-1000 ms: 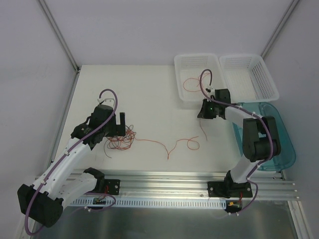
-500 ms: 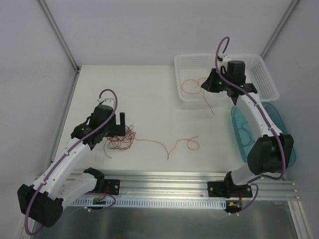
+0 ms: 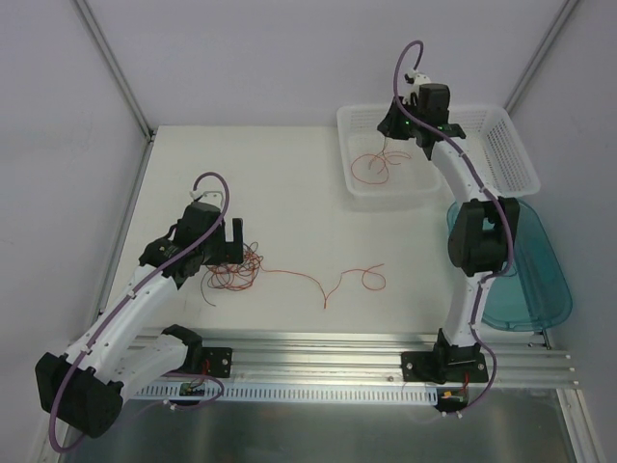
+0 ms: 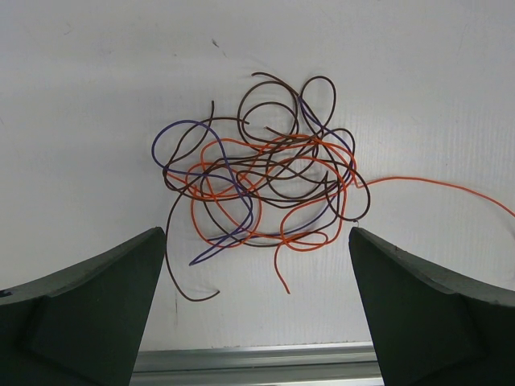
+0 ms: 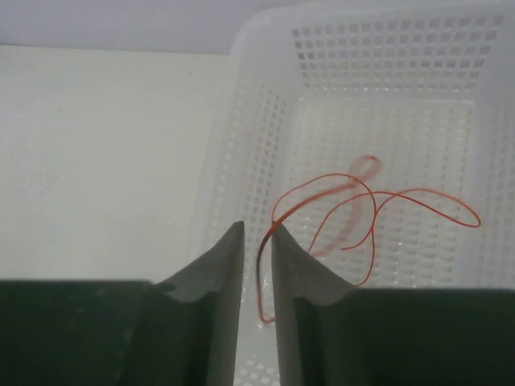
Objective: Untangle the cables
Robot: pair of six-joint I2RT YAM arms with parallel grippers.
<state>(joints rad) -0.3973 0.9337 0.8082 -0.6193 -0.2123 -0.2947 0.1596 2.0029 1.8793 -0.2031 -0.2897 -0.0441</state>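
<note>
A tangle of red-orange, dark brown and purple cables [image 4: 261,181] lies on the white table; it also shows in the top view [image 3: 231,272]. My left gripper [image 4: 257,233] hovers over it, open wide and empty, and shows in the top view [image 3: 229,241]. One loose red cable [image 3: 333,280] trails right from the tangle. My right gripper [image 5: 257,227] is above the left white basket [image 3: 386,196]. Its jaws stand a narrow gap apart, with a red cable [image 5: 322,189] lying against the right finger [image 5: 294,257] and hanging into the basket. Red cable loops [image 3: 371,169] lie in the basket.
A second white basket [image 3: 511,164] stands to the right of the first. A teal tray [image 3: 540,285] lies at the right edge, partly under the right arm. A metal rail [image 3: 337,347] runs along the near edge. Grey walls enclose the table.
My right arm has swung from the middle of the table up to the left basket, carrying a red cable that now hangs into it. The left arm has not moved.
</note>
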